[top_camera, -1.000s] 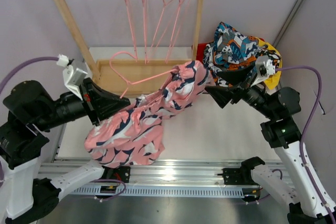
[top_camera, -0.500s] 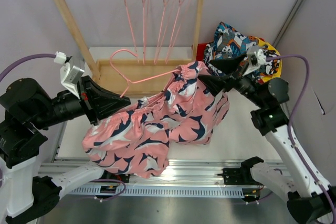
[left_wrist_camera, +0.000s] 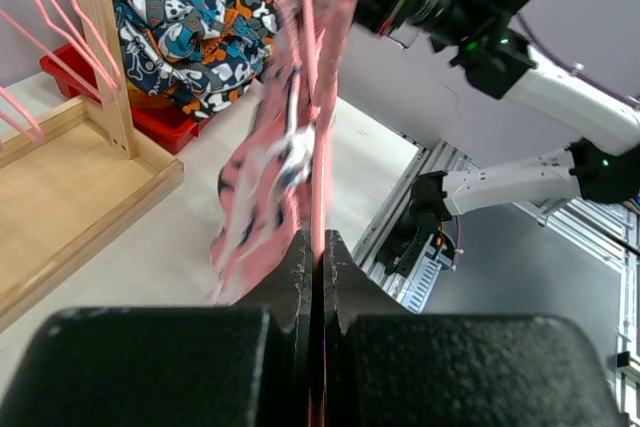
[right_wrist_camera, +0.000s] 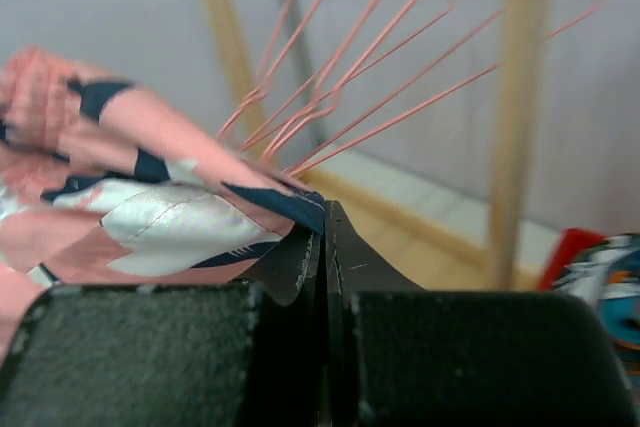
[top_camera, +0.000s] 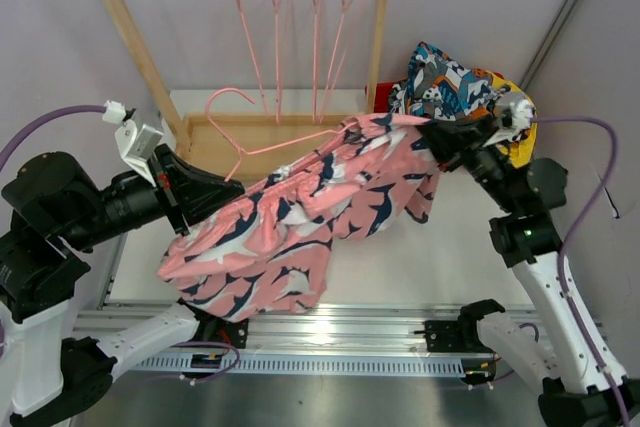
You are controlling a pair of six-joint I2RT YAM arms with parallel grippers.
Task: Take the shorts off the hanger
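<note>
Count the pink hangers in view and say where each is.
5. Four hang on the wooden rack: first hanger, second hanger, third hanger, fourth hanger. The fifth hanger is off the rack, threaded in the pink shorts. Overlapping wires could hide another.

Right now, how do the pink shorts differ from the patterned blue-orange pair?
The pink shorts are stretched midair along a pink hanger, the right gripper clamped on one edge; the patterned pair lies bunched beside the rack, ungripped. Pink has navy and white marks; the other is blue, orange, white. Both are printed.
</note>
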